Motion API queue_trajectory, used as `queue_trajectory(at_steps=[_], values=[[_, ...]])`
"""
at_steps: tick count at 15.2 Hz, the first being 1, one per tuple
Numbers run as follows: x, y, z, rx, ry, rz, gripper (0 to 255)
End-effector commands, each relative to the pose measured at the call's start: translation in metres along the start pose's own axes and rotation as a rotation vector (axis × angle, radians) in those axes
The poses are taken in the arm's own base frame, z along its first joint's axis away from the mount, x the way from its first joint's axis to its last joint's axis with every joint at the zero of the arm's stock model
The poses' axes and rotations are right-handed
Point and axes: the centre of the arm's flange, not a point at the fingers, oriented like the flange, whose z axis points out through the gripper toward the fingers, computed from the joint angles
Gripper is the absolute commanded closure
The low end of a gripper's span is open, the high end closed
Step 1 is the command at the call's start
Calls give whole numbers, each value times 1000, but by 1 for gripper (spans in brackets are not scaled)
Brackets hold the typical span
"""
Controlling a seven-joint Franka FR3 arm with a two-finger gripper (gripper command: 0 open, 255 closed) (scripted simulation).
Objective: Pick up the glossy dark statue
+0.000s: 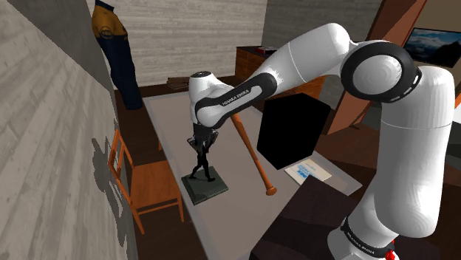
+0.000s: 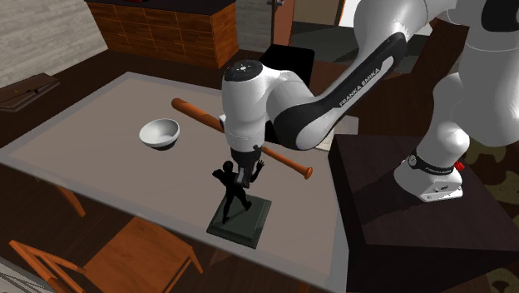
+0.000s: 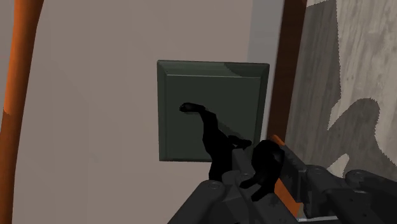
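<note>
The statue [image 1: 201,166] is a glossy black human figure with one arm raised, standing on a dark green square base [image 1: 206,188] near the table's edge. In the second exterior view the figure [image 2: 233,200] stands upright on its base [image 2: 242,221], which lies flat on the table. My black gripper [image 1: 201,142] has come down from above onto the figure's top, level with its head and raised arm [image 2: 242,172]. In the wrist view the figure's head and torso [image 3: 264,162] sit right against the gripper [image 3: 267,191], with the base [image 3: 191,108] beyond.
A wooden baseball bat [image 1: 251,159] lies on the grey table [image 2: 83,141] just behind the statue. A white bowl [image 2: 160,133] sits further along. A black box [image 1: 292,129] stands past the bat. An orange wooden chair [image 1: 151,185] stands against the table's edge beside the statue.
</note>
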Motion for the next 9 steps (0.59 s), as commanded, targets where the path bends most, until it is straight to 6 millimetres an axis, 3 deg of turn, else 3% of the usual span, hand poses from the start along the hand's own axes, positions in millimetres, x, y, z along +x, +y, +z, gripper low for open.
queue_trajectory(at_steps=[1,7,9], values=[[2,0,-11,0,2,0,255],[3,1,-43,0,2,0,255],[3,1,-43,0,2,0,255]])
